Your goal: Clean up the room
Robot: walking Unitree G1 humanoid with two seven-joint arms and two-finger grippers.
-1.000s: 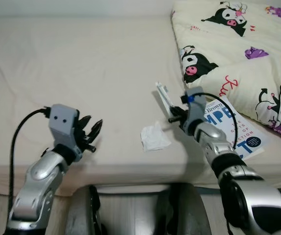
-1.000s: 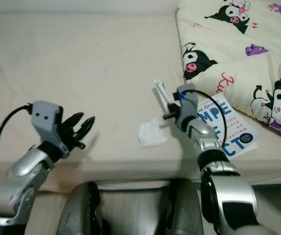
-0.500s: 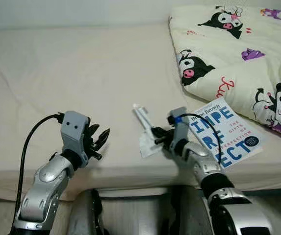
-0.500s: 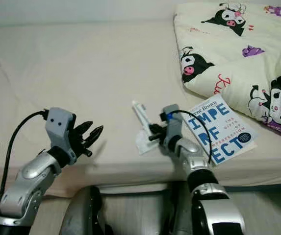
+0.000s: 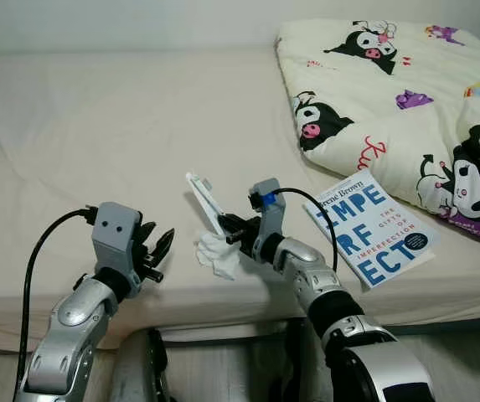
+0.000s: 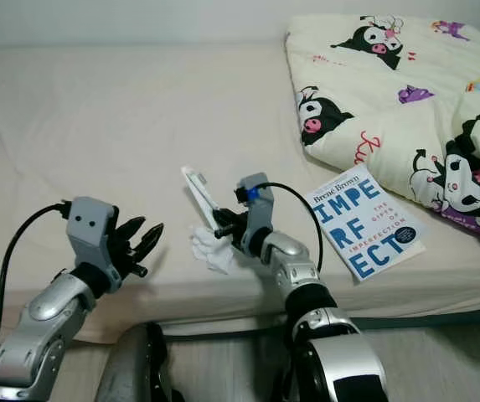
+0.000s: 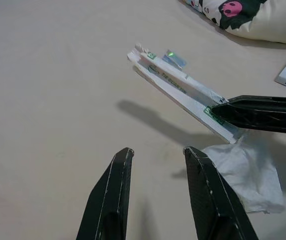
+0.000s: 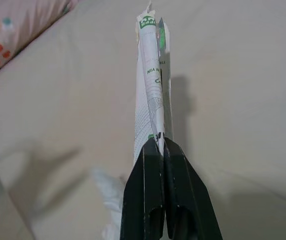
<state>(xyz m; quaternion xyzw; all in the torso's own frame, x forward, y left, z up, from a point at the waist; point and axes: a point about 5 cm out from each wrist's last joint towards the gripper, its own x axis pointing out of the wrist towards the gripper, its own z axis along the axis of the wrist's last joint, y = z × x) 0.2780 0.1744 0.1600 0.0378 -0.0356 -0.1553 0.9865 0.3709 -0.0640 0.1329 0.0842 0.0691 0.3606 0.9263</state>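
wrapper [image 5: 205,201] first: your right gripper [image 5: 227,230] has its two black fingers pressed together on the near end of this flat white paper wrapper with green print, so it sticks up and away toward the upper left of the left eye view, lifted clear of the bed [image 5: 122,126]. you are pinching it by one end, and that looks deliberate, since the long free part stays out in front where the head camera can see it. just below the pinch, near the lower middle of that view, a crumpled tissue [image 5: 216,254] lies on the sheet, likely the next bit of litter. your left gripper [image 5: 154,253] hangs at the lower left, fingers spread with nothing between them, pointed toward the tissue and seemingly free to take it. at centre right a book [image 5: 370,228] lies flat near the bed's edge, tucked against the cartoon-print quilt [image 5: 390,92] bunched in the upper right.
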